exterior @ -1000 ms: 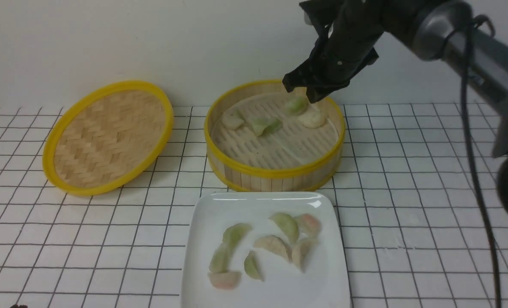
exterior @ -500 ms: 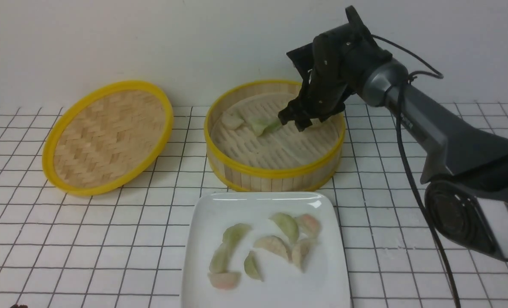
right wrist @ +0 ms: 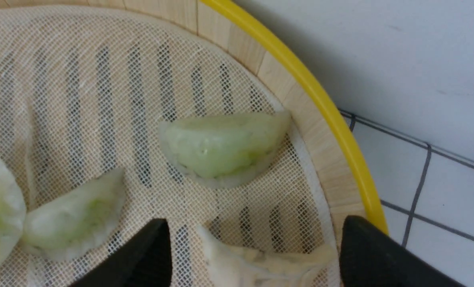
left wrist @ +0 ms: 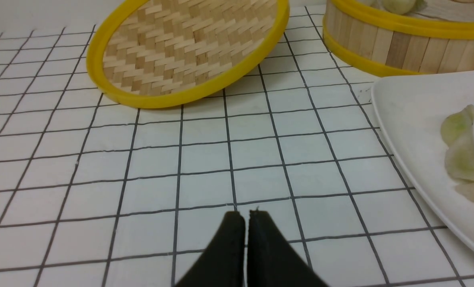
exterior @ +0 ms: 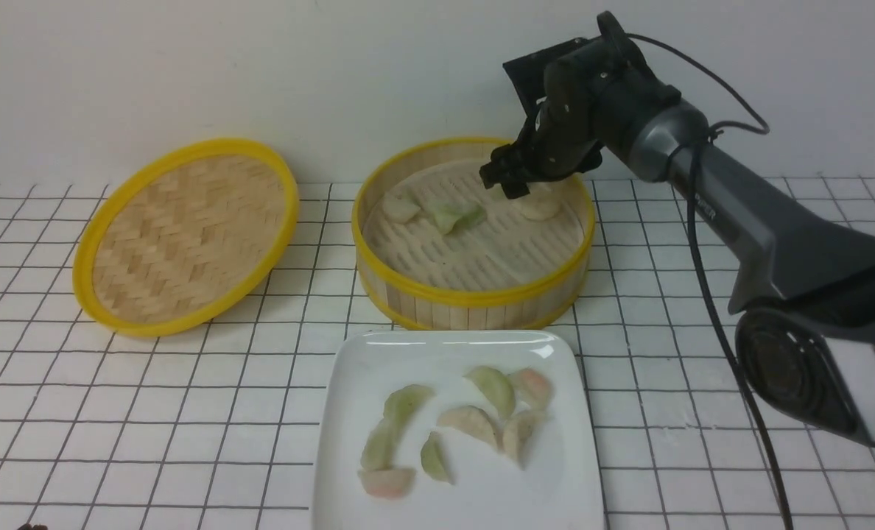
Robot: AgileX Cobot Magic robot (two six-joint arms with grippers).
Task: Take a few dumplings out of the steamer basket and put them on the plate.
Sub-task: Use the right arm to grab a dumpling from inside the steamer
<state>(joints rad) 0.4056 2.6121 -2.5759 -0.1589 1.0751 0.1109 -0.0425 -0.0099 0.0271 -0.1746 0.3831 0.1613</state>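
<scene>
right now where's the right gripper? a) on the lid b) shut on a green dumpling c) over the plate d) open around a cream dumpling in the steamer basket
d: the right gripper stands open in the steamer basket, jaws either side of a cream-white dumpling.

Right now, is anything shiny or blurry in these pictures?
Front view: a bright glare patch sits near the plate's far right corner. Right wrist view: the green dumpling looks sharp, while the right pincer's dark tips close to the lens look soft. Left wrist view: the plate looks washed-out white.
</scene>
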